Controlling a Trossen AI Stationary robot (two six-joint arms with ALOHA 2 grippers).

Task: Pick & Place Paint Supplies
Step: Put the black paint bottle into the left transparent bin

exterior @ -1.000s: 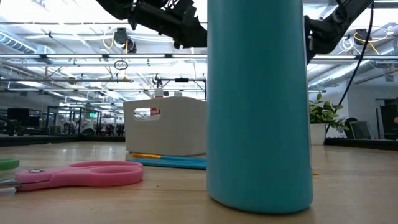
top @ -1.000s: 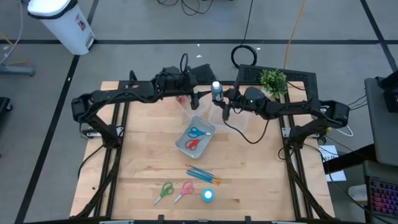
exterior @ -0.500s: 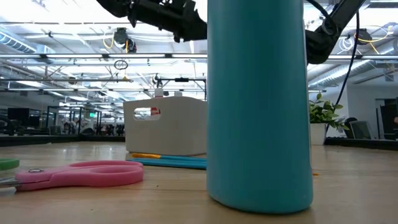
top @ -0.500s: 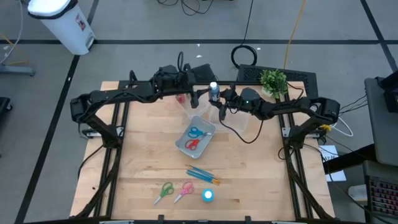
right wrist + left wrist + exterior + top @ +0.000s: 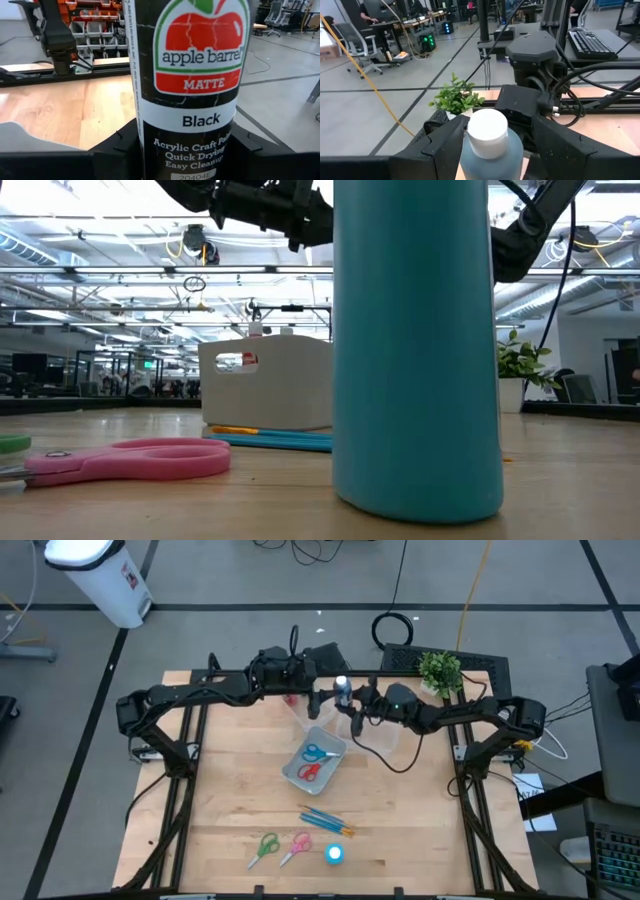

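The right jaws pinch one grey bottle, the left jaws still open around it, left gripper and right gripper meeting above the clear tubs. Right wrist view alone reads its label: "apple barrel MATTE Black, Acrylic Craft". Below the jaws: four scissors, three brushes, one light blue bottle.

- Table: pale wood planks, matt, visible grain.
- Bottle: glossy paper label; cap smooth white plastic.
- Tub: clear plastic.
- Pink scissors: smooth plastic handles.
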